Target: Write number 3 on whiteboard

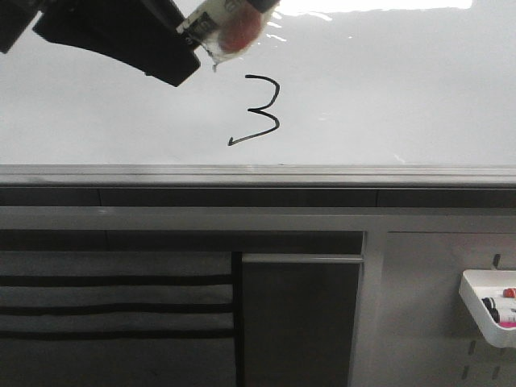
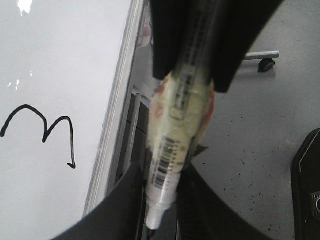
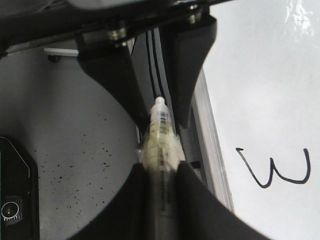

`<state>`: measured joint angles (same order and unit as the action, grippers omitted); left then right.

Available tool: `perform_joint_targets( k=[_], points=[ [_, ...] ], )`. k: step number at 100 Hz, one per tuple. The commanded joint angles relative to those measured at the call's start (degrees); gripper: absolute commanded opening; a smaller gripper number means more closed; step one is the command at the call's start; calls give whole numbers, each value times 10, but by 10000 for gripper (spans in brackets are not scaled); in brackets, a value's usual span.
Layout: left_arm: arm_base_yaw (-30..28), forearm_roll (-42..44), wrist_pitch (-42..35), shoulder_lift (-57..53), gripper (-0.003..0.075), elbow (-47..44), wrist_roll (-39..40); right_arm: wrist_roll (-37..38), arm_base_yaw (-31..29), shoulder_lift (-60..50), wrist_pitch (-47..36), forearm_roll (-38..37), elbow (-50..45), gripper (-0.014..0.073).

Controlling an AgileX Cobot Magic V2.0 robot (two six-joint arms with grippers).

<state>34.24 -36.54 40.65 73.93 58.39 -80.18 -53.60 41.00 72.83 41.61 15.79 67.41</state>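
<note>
The number 3 [image 1: 258, 111] is drawn in thin black line on the glossy whiteboard [image 1: 387, 89], above its grey frame edge [image 1: 258, 173]. It also shows in the left wrist view [image 2: 42, 132] and the right wrist view [image 3: 277, 170]. A taped marker [image 1: 226, 24] hangs near the board's top, up-left of the digit, tip off the surface. My left gripper [image 2: 162, 175] is shut on the marker [image 2: 175, 135] near its white tip. My right gripper [image 3: 161, 167] is shut on the marker's grey body [image 3: 161, 135]. The two grippers face each other along the marker.
Below the board is a grey perforated panel [image 1: 427, 306] with a white tray [image 1: 490, 306] holding markers at the lower right. A dark cabinet front [image 1: 302, 322] sits below centre. The wrist views show speckled grey floor [image 2: 260, 140] and a caster [image 2: 265, 62].
</note>
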Motion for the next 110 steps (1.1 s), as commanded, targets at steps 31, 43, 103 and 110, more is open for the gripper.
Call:
perform_joint_targets(
  k=[31, 43, 103, 110],
  points=[
    [3, -19, -20, -13, -18, 22, 0, -5, -3, -14, -28, 5, 13, -27],
    [3, -19, -20, -13, -18, 22, 0, -5, -3, -14, -28, 5, 13, -6],
    [-129, -19, -76, -8, -18, 21, 210, 132, -199, -102, -22, 5, 15, 351],
    [-162, -19, -80, -8, -18, 21, 241, 134, -231, -115, -17, 5, 15, 351]
  ],
)
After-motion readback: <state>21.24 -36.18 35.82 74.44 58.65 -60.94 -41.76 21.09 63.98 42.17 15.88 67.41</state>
